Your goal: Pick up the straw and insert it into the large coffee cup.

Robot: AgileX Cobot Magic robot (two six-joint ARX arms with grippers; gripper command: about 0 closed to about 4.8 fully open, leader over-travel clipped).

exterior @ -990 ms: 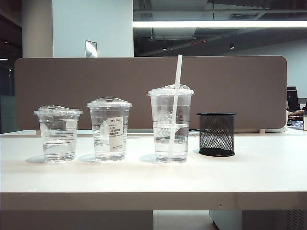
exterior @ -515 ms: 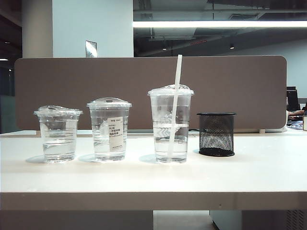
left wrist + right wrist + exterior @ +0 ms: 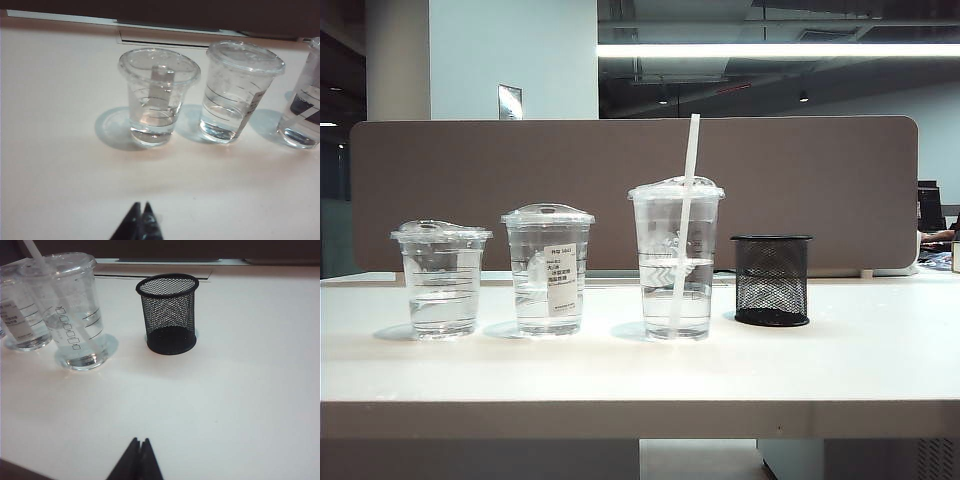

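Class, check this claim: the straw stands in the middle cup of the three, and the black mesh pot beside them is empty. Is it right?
Not quite. The straw stands in the tallest cup, the one nearest the mesh pot, not the middle one; the exterior view shows it. The pot is indeed empty.

Bare counter (image 3: 620,370) lies open in front of the row. Small cup (image 3: 442,280), labelled cup (image 3: 548,270), large cup (image 3: 676,260) and mesh holder (image 3: 772,280) stand close, with narrow gaps between. Both pincers (image 3: 140,220) (image 3: 139,460), tips together, hover well short of them.

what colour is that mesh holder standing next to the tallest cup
Black. The mesh holder, an open wire weave, stands apart from the large coffee cup; the right wrist view shows it best.
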